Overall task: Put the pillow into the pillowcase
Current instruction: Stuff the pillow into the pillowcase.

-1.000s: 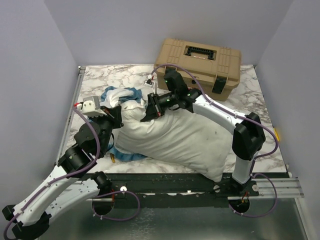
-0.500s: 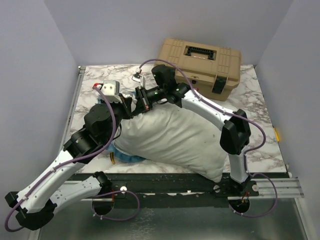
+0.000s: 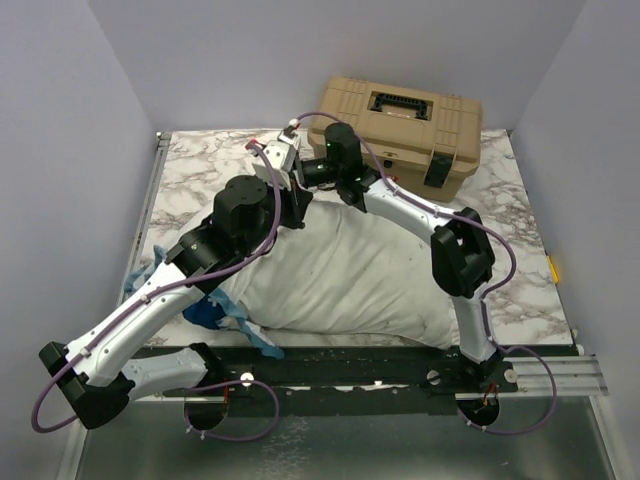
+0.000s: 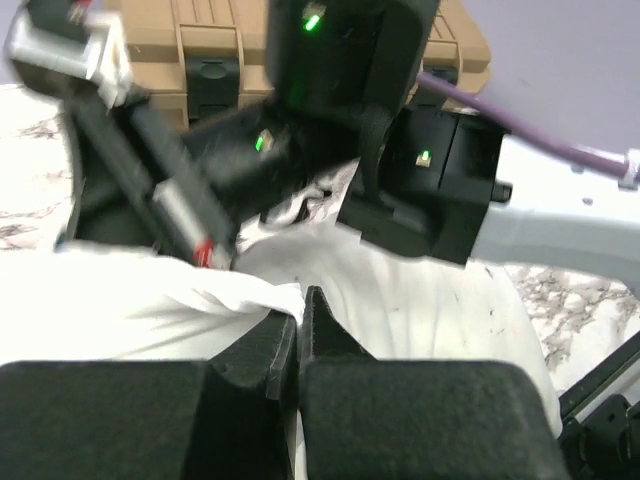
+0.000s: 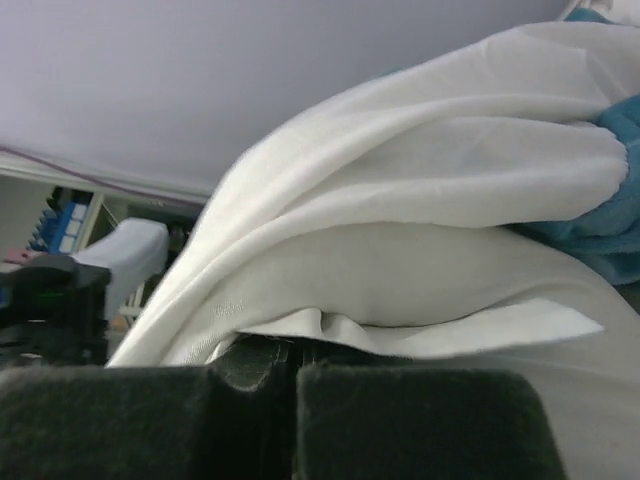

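Both arms are up at the pillow's 11 o'clock corner, wrists almost touching. The left gripper (image 4: 300, 316) has its jaws pressed together on a thin fold of white cloth, by the look of it the plain lining of the pillowcase (image 5: 450, 190). The right gripper (image 5: 295, 366) is clamped tight too, and a flat edge of that same white fabric runs into its jaws, with the blue frill (image 5: 620, 200) bunched off at 3 o'clock in its wrist view.

From overhead, the pillow (image 3: 380, 280) sprawls across the middle of the marble table (image 3: 195, 165), plump and plain white, its long side running from 10 toward 4 o'clock. More blue frill peeks out at the pillow's 8 o'clock, under the left arm. The tan toolbox (image 3: 400, 118) sits shut at 1 o'clock, just beyond the right arm's wrist.
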Robot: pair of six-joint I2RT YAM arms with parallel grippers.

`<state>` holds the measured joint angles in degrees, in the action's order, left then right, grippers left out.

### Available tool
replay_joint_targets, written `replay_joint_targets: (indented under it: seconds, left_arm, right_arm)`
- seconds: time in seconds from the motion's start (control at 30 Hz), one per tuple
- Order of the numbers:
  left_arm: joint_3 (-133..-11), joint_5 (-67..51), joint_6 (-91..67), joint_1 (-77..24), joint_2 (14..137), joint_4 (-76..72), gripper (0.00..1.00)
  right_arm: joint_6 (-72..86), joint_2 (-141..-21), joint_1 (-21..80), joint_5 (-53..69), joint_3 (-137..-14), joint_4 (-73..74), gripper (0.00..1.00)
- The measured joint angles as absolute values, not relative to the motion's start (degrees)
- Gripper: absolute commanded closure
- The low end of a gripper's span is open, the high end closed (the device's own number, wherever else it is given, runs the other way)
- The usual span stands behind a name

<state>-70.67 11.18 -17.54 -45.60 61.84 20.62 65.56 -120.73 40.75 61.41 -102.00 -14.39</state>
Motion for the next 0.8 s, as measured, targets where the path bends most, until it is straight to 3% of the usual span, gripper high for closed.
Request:
replay_joint_targets:
  seconds: [0.23, 0.5, 0.63, 0.8]
  left_arm:
    - [-67.8, 15.8, -17.1, -45.9, 60.0, 14.5, 1.0]
    - [-75.2, 16.8, -14.3, -45.9, 68.9, 4.8, 1.0]
    - [-74.4, 15.8, -15.9, -46.0, 70.6, 1.9, 1.0]
    - [-58.1, 18.5, -23.4, -46.6, 62.9, -2.5, 1.0]
  right_arm:
    - [68.2, -120.0, 33.2, 60.5, -105.9, -17.6, 1.0]
    - [52.9, -114.2, 29.1, 53.1, -119.0, 4.7, 1.0]
    - [50.4, -106.6, 28.8, 50.1, -110.5, 5.0, 1.0]
    - [49.5, -104.0, 30.7, 48.9, -95.0, -1.3, 1.0]
